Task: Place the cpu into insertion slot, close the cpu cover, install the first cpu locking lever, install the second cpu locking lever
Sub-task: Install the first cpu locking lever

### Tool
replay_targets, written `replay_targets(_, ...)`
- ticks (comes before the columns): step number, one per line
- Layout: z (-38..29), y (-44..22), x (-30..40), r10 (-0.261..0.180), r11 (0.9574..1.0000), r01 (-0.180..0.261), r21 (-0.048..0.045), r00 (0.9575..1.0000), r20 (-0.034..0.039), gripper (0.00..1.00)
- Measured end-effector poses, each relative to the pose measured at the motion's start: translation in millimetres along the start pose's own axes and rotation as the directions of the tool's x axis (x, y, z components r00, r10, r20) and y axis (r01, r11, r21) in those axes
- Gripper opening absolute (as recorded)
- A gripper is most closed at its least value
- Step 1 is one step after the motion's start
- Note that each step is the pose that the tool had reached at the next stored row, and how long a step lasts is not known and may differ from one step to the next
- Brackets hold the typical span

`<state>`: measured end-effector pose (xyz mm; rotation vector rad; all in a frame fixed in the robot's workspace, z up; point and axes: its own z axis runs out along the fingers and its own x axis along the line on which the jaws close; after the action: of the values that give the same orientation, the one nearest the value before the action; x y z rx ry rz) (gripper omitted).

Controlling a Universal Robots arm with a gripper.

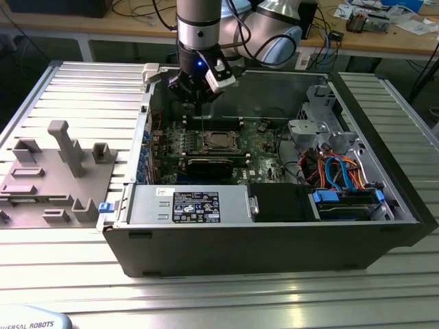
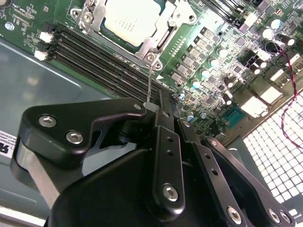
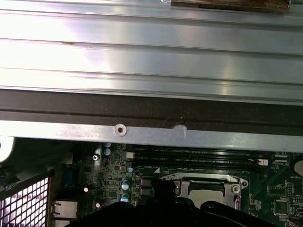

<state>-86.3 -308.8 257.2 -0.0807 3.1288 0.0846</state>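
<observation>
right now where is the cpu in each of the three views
Exterior view: the cpu sits in the socket mid-board inside the open case, just below the gripper.
Second wrist view: it is the silver square framed by the cpu cover, beyond the gripper.
First wrist view: the socket area appears past the case rail; I cannot tell the chip itself.
Shared landmark: the long black memory slots beside the socket.

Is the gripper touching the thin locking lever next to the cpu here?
Touching. In the second wrist view the thin locking lever runs from the socket corner straight into the gripper, its end meeting the shut fingertips.
</observation>
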Motion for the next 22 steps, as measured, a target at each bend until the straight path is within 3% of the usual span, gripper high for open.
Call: replay_targets(22, 0.1, -0.7, -6.1, 0.0, 1.0, 0.0, -0.0006, 1.0, -0.0004, 0.11)
